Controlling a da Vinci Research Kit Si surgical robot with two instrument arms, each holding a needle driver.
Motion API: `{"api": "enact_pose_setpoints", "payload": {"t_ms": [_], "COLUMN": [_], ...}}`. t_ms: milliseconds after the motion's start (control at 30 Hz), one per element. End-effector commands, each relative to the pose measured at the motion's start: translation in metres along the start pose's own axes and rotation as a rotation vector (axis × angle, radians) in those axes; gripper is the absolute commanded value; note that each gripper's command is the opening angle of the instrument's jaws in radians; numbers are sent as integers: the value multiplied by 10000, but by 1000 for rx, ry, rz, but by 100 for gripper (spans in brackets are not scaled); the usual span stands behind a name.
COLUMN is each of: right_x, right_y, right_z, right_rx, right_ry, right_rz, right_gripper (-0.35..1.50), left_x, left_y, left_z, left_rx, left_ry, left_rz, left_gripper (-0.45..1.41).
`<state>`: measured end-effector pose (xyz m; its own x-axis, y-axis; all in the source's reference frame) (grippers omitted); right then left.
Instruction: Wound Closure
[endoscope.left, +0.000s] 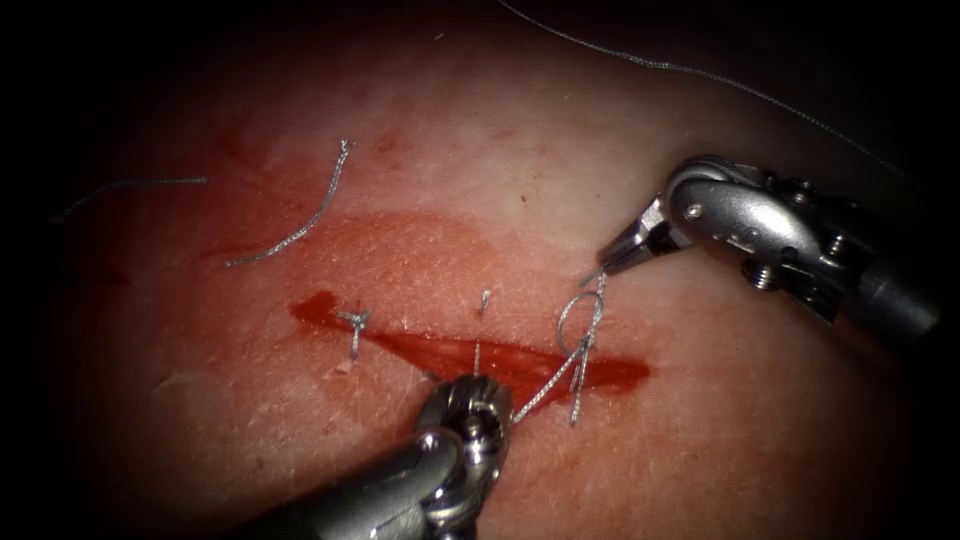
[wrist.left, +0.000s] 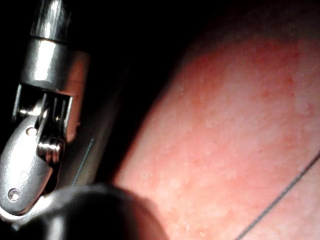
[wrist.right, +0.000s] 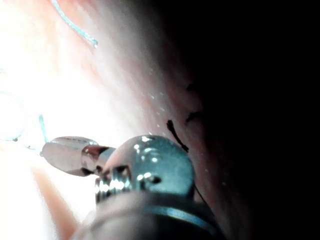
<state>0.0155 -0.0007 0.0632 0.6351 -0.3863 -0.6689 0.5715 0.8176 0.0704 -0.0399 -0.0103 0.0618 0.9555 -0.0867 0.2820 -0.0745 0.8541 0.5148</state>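
1. Where the cut (endoscope.left: 470, 350) crosses the tissue (endoscope.left: 500, 180), two stitches are already tied: one near its left end (endoscope.left: 353, 322), one at mid-length (endoscope.left: 481, 325), both with short trimmed tails.
2. Toward the right end, a third stitch is in progress; its thread (endoscope.left: 578, 345) forms an open loop above the cut and is not yet drawn tight.
3. The right tool (endoscope.left: 612, 258) has its fingers pressed together, pinching the thread end just above the loop.
4. The left tool (endoscope.left: 478, 412) sits at the cut's lower edge beside a strand running to the loop; its finger state cannot be told.
5. A cut thread piece (endoscope.left: 300, 225) lies upper left.
6. The needle cannot be located.
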Motion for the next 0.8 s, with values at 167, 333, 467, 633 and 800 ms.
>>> {"api": "enact_pose_setpoints", "payload": {"t_ms": [167, 333, 467, 633, 800], "right_x": [-2, 2, 7, -2, -13], "right_y": [15, 8, 0, 0, 6], "right_z": [-17, -24, -28, -30, -34], "right_rx": [-46, -44, -44, -40, -65], "right_ry": [-11, 5, 6, 8, 4], "right_rz": [15, 22, 32, 44, 60], "right_gripper": [-35, -35, -35, -35, -35], "left_x": [-16, -29, -27, -23, -17], "left_y": [14, 61, 74, 28, -4], "left_z": [-26, -70, -107, -67, -31], "left_rx": [-41, -236, -319, -173, -53], "left_ry": [3, -60, -67, -76, -3], "left_rz": [-4, -15, -67, -58, -56], "left_gripper": [-45, -45, -45, -45, -45]}}
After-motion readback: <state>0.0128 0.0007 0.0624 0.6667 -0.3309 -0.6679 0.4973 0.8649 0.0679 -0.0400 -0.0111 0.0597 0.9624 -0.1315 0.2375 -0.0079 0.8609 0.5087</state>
